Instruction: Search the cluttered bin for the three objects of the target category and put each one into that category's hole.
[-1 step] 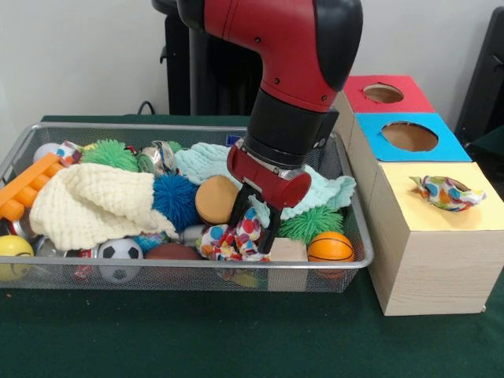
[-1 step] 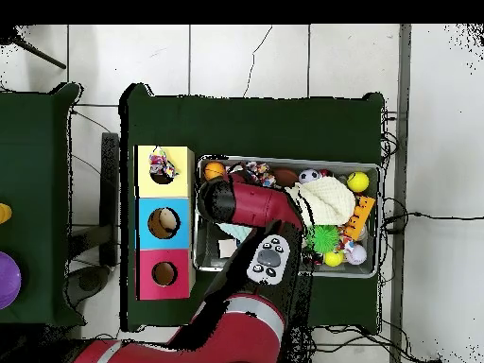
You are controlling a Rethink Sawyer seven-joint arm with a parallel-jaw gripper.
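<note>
- the gripper (image 1: 253, 228) is down in the wire bin (image 1: 351, 206), fingers spread around the spotted cloth (image 1: 236, 236) at the bin's front.
- the yellow box (image 1: 429, 228) with a matching cloth (image 1: 446, 192) in its hole stands just beside the bin, on the basketball (image 1: 330, 247) side.

i can't read any text, label or number from here. the boxes (image 1: 425, 213) and the bin (image 1: 181, 276) show no legible markings.

The arm (image 1: 299, 47) at upper centre is glossy red with black joints (rounded shells); a red gripper (image 1: 253, 224) carries black fingers (image 1: 272, 228).
</note>
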